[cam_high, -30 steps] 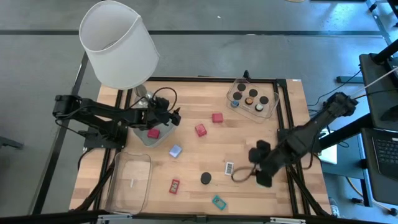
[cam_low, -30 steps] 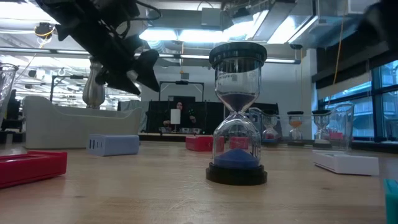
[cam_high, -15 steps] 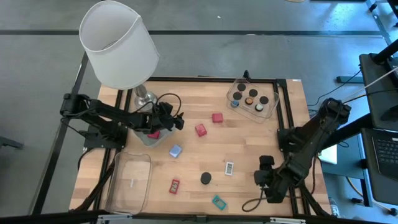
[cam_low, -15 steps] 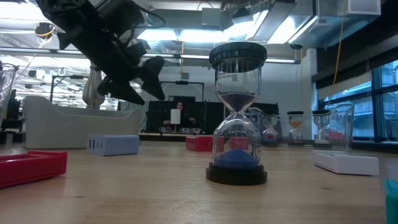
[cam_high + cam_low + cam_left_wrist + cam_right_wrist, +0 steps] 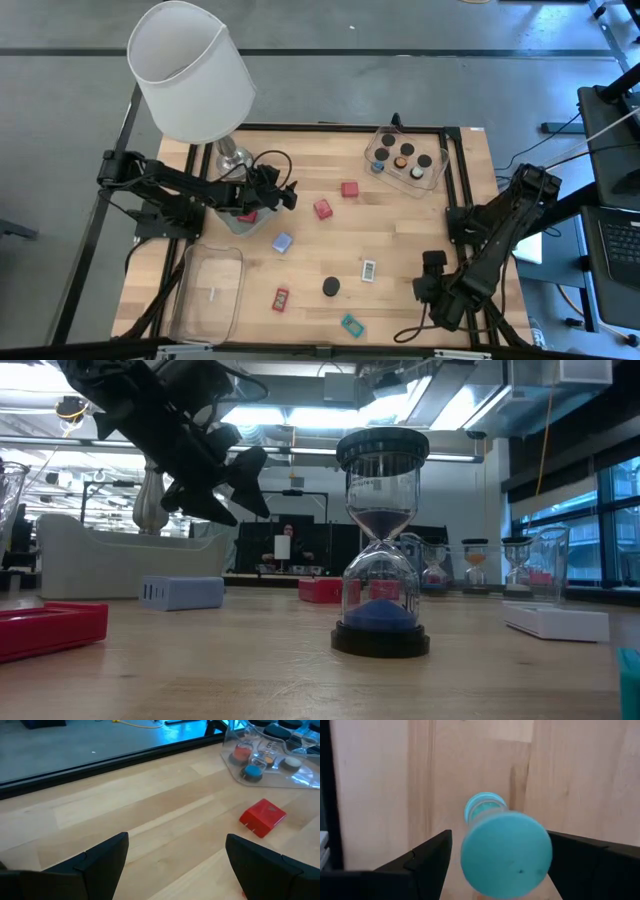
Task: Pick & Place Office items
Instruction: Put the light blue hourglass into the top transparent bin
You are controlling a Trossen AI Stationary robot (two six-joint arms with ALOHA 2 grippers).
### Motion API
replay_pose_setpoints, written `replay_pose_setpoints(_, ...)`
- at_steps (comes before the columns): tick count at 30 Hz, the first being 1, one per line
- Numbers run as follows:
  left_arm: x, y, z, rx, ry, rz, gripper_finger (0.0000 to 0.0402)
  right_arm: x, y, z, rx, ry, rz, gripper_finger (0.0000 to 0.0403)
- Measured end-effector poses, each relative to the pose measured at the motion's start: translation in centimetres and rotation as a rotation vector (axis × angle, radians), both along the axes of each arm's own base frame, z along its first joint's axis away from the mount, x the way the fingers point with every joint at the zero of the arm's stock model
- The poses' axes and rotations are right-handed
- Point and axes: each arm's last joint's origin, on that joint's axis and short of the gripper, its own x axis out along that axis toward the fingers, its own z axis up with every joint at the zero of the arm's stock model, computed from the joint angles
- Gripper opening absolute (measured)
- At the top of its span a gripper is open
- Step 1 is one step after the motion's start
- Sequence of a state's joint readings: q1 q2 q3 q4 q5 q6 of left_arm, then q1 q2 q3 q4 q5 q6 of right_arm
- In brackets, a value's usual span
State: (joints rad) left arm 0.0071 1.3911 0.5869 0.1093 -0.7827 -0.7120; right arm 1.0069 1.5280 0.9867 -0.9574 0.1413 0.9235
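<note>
Two end effectors: left end effector [image 5: 285, 194] fingers apart, empty, red block [image 5: 262, 817] at its 3 o'clock. Right end effector [image 5: 432, 290] is part open around a teal hourglass [image 5: 505, 852]; once gripped, keep it level to the tray [image 5: 436, 176].

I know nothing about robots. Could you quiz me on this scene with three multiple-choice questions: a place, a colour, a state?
1. Seen from above, where is the clear tray holding round caps?
A. beside the lamp
B. the table's upper right corner
C. under the left arm

2. What colour is the cap between the right gripper fingers?
A. red
B. teal
C. white

3. The left gripper is:
A. open, empty
B. shut on a red block
C. out of view

Answers: B, the high view shows it there; B, the right wrist view shows teal; A, its fingers stand apart over bare wood.
</note>
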Motion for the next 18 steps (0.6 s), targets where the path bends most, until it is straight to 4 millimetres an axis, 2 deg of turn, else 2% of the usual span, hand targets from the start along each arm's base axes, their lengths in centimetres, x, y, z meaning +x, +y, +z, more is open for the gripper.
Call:
replay_pose_setpoints(7, 0.01, 0.0, 0.02, -0.001, -0.002, 0.001, 0.0331, -0.01, 0.0, 0.0, 0.008, 0.004, -0.038, 0.027)
replay_pose_setpoints(15, 0.01, 0.0, 0.03, -0.006, -0.008, 0.002, 0.0331, 0.11, -0.03, -0.01, 0.036, 0.036, -0.07, 0.0194)
replay_pose_setpoints(18, 0.03, -0.04, 0.01, -0.017, -0.009, -0.009, 0.0331, 0.27, -0.14, -0.01, 0.039, 0.036, -0.099, 0.0193)
